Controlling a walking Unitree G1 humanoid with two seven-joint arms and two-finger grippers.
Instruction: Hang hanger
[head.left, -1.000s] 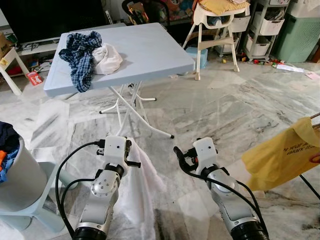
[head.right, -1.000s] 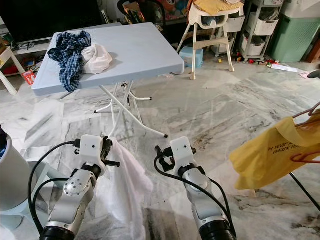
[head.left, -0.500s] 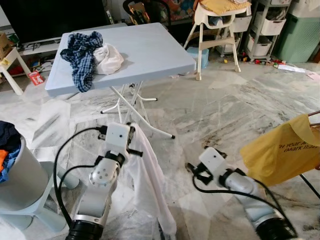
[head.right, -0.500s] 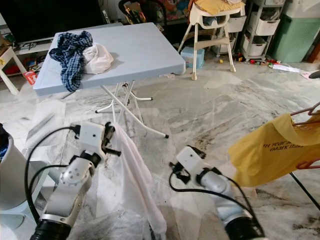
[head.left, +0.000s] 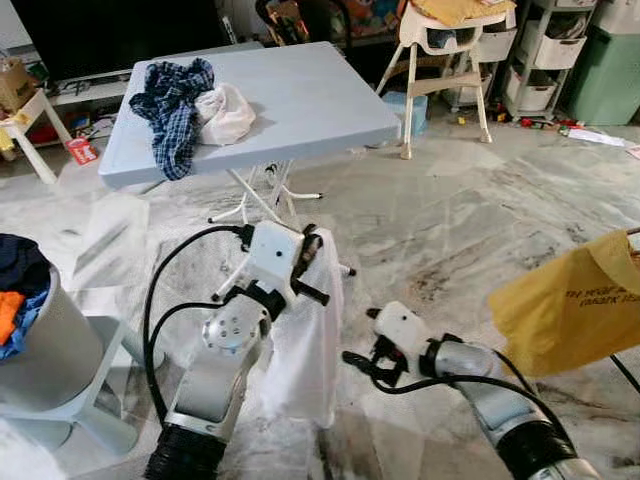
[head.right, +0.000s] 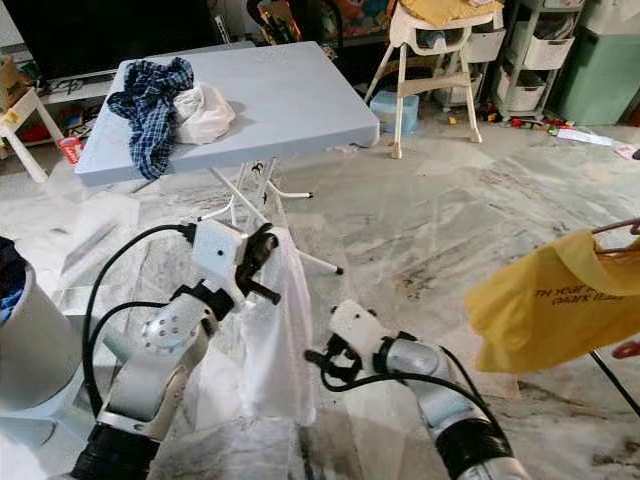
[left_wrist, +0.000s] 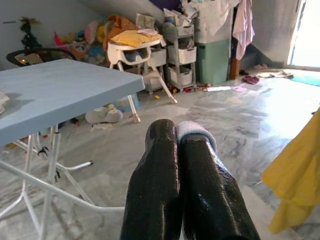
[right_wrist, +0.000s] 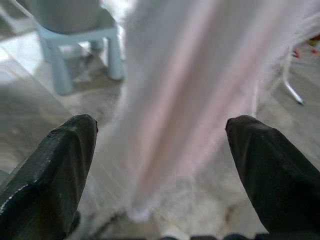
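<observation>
Standing on marble floor (head.left: 470, 210) (veined), blue table (head.left: 300, 95)

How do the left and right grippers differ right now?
The left gripper is raised with its fingers shut on the white garment; the right gripper sits lower, fingers spread open, holding nothing, aimed at the hanging cloth. Both are close to that garment.

Bright daylight; blurred right wrist view.

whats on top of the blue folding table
A crumpled blue plaid shirt lies on the table by its far left corner, against a bundled white cloth. Anything beneath the two is covered.
</observation>
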